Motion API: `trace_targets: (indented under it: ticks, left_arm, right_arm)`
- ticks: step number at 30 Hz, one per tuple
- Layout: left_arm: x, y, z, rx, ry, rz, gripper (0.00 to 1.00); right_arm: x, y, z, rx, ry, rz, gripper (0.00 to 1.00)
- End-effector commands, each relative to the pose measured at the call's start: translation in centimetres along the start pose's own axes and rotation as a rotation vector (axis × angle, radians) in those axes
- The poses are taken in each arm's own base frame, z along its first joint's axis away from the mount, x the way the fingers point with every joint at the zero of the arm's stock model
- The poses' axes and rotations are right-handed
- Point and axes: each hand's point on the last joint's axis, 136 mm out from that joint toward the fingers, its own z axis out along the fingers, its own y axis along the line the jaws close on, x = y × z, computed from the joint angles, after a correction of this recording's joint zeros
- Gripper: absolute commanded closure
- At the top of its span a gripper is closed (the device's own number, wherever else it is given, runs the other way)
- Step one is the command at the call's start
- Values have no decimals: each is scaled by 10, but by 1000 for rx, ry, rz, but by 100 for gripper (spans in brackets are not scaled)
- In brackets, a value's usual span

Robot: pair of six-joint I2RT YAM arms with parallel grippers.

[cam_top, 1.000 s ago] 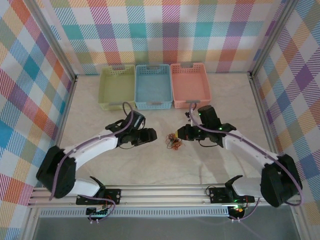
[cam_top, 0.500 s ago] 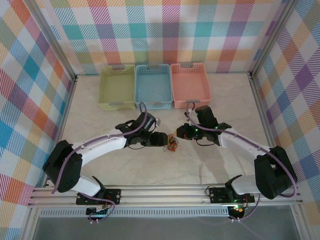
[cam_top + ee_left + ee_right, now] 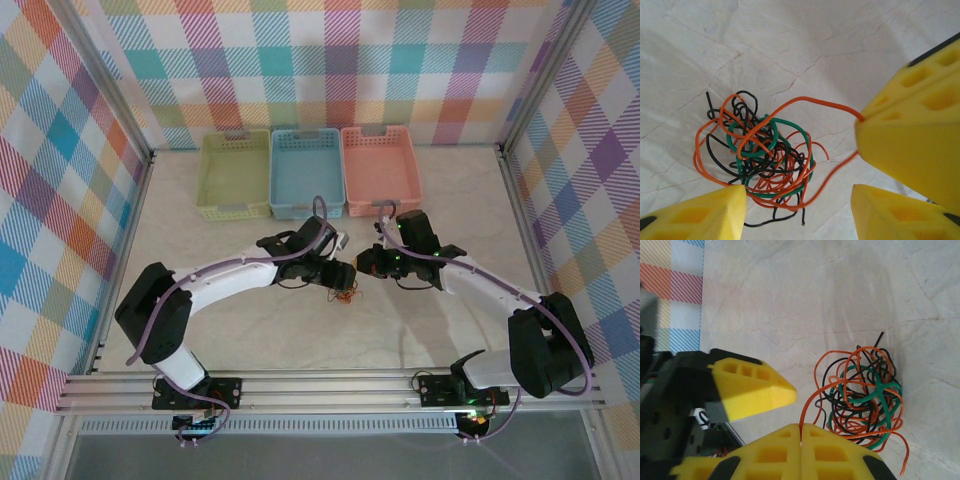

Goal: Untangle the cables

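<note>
The cables (image 3: 760, 155) lie in one small tangle on the table: thin orange, black and green wires, also seen in the top view (image 3: 346, 291) and the right wrist view (image 3: 865, 400). My right gripper (image 3: 801, 432) is shut on a loop of the orange wire (image 3: 807, 407) that rises out of the knot. In the top view this gripper (image 3: 361, 268) sits just right of the tangle. My left gripper (image 3: 797, 200) is open, a finger on either side of the tangle's near edge and nothing pinched. From above it (image 3: 343, 274) nearly meets the right gripper.
Three empty baskets stand in a row at the back: yellow-green (image 3: 233, 175), blue (image 3: 306, 170) and salmon (image 3: 380, 168). The right gripper's yellow fingers (image 3: 915, 125) crowd the left wrist view. Bare marbled table lies around the tangle.
My left arm has swung right, bringing its gripper from well left of the tangle to right over it. The right gripper has edged slightly down, still beside the knot.
</note>
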Motion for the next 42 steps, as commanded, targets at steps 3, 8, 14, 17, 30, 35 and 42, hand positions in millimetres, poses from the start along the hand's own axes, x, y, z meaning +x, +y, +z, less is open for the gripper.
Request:
trace_targets:
  ticks: [3,8,14,17,30,35,42]
  left_arm:
    - [-3,-8,8,14,15,45,49]
    - [1,-7,12,18,18,44,60]
    - [3,-3,12,3,13,33,88]
    - [3,-1,6,-11,0,25,100]
    - [3,-26,-61,53,-28,8,100]
    - [0,-45,-88,125,-47,30,100]
    - [-1,-59,-108,179,-54,48,100]
  right_arm:
    - [-2,14,-4,-65,9,1,100]
    - [-2,13,-4,-67,9,6,100]
    - [-2,12,-4,-68,11,9,100]
    - [-3,13,-6,-70,4,3,100]
    - [-16,42,-42,-144,-224,-252,43]
    - [-13,50,-48,-200,-300,-389,47]
    - [-7,65,-40,-279,-272,-460,49]
